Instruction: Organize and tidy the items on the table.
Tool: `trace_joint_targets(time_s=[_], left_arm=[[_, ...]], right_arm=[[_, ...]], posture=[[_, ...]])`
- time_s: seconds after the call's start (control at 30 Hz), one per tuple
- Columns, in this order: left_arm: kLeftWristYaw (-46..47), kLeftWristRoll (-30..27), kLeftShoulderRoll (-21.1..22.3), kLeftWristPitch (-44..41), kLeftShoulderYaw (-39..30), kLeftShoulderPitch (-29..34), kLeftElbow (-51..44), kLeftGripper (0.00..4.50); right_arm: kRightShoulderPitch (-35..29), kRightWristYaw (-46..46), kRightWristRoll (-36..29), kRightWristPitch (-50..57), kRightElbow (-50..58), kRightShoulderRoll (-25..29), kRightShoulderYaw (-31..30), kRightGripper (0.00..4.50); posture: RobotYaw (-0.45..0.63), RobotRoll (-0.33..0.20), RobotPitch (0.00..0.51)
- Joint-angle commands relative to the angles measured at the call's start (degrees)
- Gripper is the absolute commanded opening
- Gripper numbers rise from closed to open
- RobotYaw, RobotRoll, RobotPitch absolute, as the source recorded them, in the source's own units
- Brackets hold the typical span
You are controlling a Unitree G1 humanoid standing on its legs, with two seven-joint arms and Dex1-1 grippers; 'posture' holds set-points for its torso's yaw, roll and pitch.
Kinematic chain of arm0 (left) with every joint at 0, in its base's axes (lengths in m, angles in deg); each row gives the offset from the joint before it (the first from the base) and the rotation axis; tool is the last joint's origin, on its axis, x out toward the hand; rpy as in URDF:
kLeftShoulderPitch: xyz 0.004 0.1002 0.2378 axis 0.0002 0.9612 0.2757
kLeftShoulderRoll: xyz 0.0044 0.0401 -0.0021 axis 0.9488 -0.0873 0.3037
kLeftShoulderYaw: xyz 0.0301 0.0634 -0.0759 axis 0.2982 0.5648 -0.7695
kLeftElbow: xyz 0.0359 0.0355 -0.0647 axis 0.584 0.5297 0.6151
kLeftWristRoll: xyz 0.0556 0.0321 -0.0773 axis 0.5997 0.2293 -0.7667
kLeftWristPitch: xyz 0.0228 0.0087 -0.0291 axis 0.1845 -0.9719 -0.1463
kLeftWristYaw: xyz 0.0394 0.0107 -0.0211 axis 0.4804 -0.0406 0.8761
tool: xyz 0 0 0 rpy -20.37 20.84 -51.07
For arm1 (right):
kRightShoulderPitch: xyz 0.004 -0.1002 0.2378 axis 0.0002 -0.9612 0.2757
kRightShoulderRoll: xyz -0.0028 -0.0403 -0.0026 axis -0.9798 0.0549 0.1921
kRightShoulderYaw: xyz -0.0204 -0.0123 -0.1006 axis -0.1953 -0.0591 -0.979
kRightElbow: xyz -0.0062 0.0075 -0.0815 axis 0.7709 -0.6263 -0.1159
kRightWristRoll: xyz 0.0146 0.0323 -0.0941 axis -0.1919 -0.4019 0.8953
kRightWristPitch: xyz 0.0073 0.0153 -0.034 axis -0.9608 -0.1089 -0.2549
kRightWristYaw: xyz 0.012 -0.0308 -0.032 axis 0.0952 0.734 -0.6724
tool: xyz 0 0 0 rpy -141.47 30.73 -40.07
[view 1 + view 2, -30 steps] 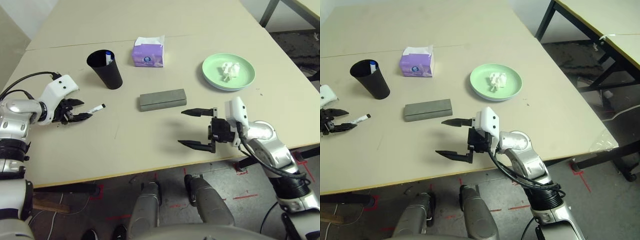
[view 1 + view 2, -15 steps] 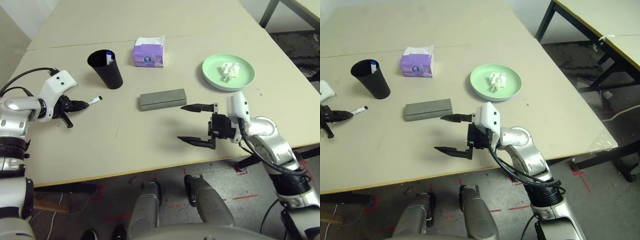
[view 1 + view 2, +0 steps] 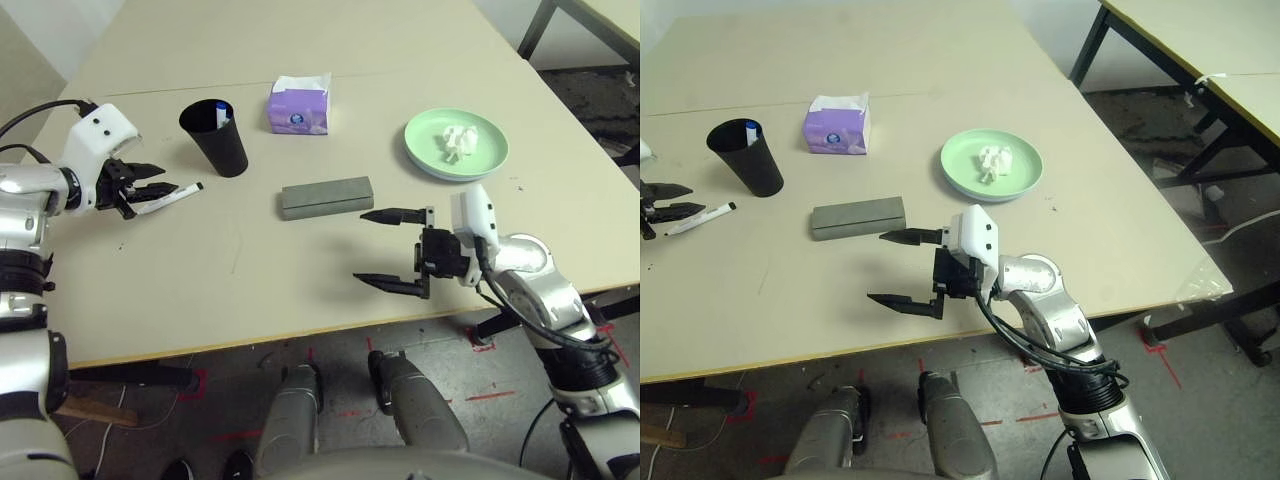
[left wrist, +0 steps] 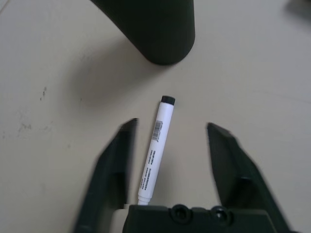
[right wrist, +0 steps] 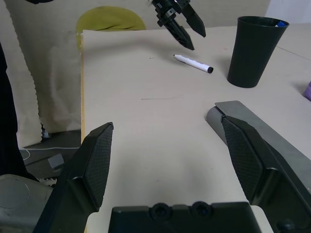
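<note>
My left gripper [image 4: 167, 145] stands open above the table [image 3: 330, 270], fingers spread with the black-capped marker [image 4: 155, 155] lying loose on the tabletop between them, untouched. Just past its cap stands the black cup [image 3: 214, 138], the blue-capped marker [image 3: 219, 112] inside. My right gripper [image 3: 392, 248] hangs open and empty, the grey glasses case [image 3: 327, 197] just beyond its far finger. Further off sit the purple tissue box [image 3: 297, 106] and green plate [image 3: 457, 143] holding the crumpled tissue [image 3: 456, 140].
</note>
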Motion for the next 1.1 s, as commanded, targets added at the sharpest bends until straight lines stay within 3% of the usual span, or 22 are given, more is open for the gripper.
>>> trace_joint_targets(time_s=[0.03, 0.37, 0.63, 0.83, 1.03, 1.1], left_arm=[[-0.88, 3.15, 0.25, 3.07, 2.5, -2.94, 5.09, 4.44], [-2.33, 11.46, -0.05, 8.54, 9.15, -14.57, 19.63, 4.48], [-3.85, 15.47, -1.06, 6.07, 11.12, -21.39, 27.72, 4.48], [-4.64, 16.1, -0.74, 0.48, 10.71, -22.66, 30.62, 4.48], [2.96, 14.8, -0.31, 2.77, 7.49, -21.31, 30.89, 4.48], [2.5, 12.51, -0.52, 3.19, 4.87, -20.8, 30.56, 4.08]], right_arm=[[0.12, -0.08, 0.43, -0.51, -0.15, -0.27, -0.63, 4.5], [-0.48, -0.15, 0.42, -0.56, 0.02, -0.18, -0.64, 4.5], [-0.86, -0.23, 0.13, -0.27, 0.62, 0.02, -0.62, 4.5], [-1.72, -0.71, -0.23, 0.54, 2.15, 0.65, -0.28, 4.5], [-2.88, -1.44, -0.16, 1.02, 3.41, 1.26, -0.12, 4.5], [-3.2, -1.86, -0.17, 1.16, 3.67, 1.32, -0.02, 4.5]], posture=[[-0.16, 0.0, 0.189], [-0.16, 0.0, 0.196], [-0.16, 0.0, 0.21], [-0.18, 0.0, 0.218], [-0.2, 0.0, 0.222], [-0.19, 0.0, 0.221]])
